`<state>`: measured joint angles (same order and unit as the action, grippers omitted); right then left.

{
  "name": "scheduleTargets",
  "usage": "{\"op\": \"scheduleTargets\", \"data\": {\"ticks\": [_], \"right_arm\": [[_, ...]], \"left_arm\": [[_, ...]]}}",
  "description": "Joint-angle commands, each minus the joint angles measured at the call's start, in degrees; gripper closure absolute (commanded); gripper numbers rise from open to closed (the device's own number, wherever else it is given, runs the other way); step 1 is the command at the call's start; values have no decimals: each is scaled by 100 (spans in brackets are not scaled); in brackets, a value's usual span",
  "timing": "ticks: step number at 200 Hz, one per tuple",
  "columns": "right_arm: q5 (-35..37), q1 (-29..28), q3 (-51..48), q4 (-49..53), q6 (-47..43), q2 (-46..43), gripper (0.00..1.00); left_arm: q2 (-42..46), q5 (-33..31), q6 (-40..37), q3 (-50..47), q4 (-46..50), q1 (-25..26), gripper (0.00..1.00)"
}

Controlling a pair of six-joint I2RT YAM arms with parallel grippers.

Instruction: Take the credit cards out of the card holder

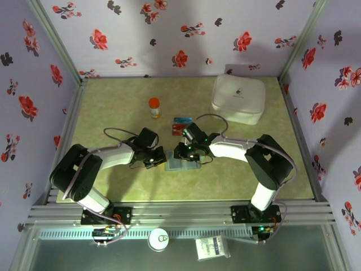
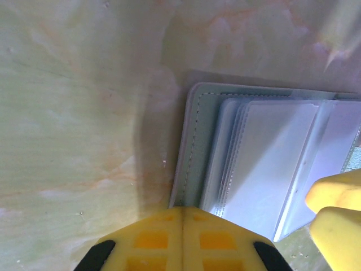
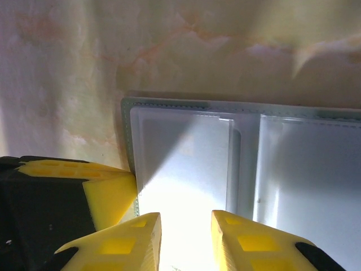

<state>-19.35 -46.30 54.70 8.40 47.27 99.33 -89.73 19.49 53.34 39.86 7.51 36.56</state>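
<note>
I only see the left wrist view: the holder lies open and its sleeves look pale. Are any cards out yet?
Observer: Yes. From above, a blue card and a red card lie on the table just beyond the card holder.
Operator: What's the right claw doing?
Observer: Its wrist view shows the right claw with fingers apart, over the open holder.
Operator: Anything else near the cards?
Observer: A bottle with an orange cap stands to their left.
</note>
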Motion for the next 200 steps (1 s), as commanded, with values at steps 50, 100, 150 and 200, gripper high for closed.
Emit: {"op": "scheduleTargets", "data": {"ticks": [50,100,150,200], "right_arm": [[-110,-63,204,-88,135,248,73],[252,-68,299,487,-65,219,74],[493,-65,396,849,-219,133,74],[420,-67,410,728,-196,-84,75]], "left_arm": [[-78,-115,-193,178,286,25,100],[-88,-120,-214,198,335,9,100],[-112,-126,-247,241,394,-8,100],[-62,-121,-238,243,418,-17,100]]}}
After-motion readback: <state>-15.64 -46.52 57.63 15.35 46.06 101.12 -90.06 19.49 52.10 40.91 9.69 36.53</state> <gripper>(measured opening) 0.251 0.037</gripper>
